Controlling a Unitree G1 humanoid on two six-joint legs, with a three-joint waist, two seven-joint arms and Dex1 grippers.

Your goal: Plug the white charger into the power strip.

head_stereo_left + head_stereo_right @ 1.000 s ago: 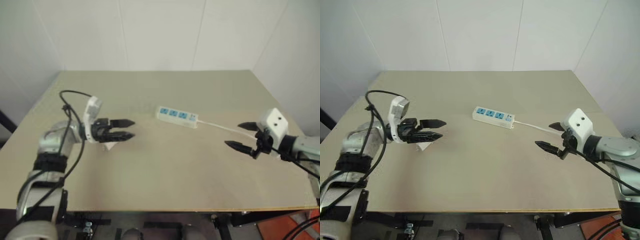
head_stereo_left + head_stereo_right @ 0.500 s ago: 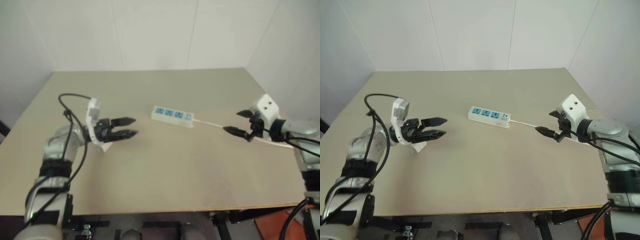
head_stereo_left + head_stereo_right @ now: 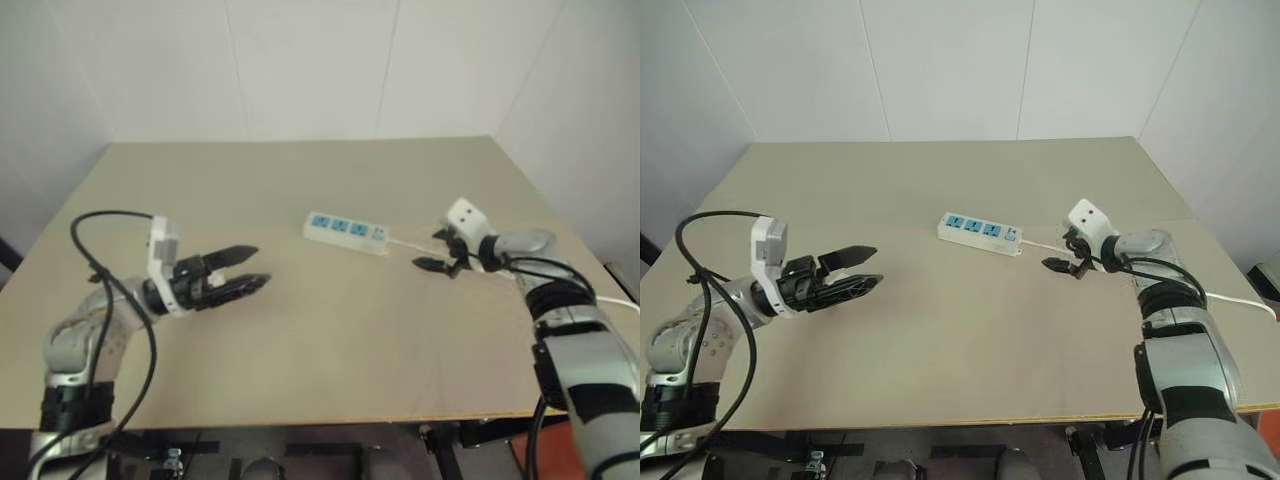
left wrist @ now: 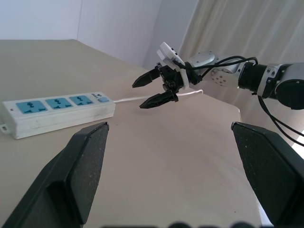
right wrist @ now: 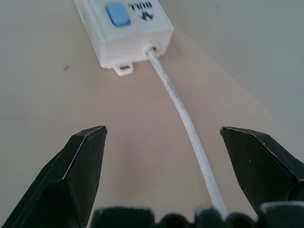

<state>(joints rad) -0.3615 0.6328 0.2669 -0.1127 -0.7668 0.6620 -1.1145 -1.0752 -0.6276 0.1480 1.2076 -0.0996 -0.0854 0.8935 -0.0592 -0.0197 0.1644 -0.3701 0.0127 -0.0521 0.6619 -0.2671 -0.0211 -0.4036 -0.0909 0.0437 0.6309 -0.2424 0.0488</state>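
The power strip (image 3: pixel 347 230) lies flat mid-table, a white bar with three blue socket faces and a small switch at its right end. Its thin white cord (image 5: pixel 183 109) runs off to the right. My right gripper (image 3: pixel 427 250) hovers open just right of the strip's switch end (image 5: pixel 128 21), over the cord, with nothing between its fingers. My left gripper (image 3: pixel 260 266) is open and empty above the table on the left, pointing toward the strip (image 4: pixel 57 111). The white charger is mostly hidden behind my left gripper.
The beige table (image 3: pixel 330 350) stands in a corner of white walls. The cord (image 3: pixel 1230 297) trails across the table's right side and over its right edge. A black cable (image 3: pixel 100 225) loops above my left arm.
My right gripper has reached forward and left, from the table's right side to the strip's cord end. My left gripper drew back to the left. The small white piece under it now shows only through the gap between its fingers.
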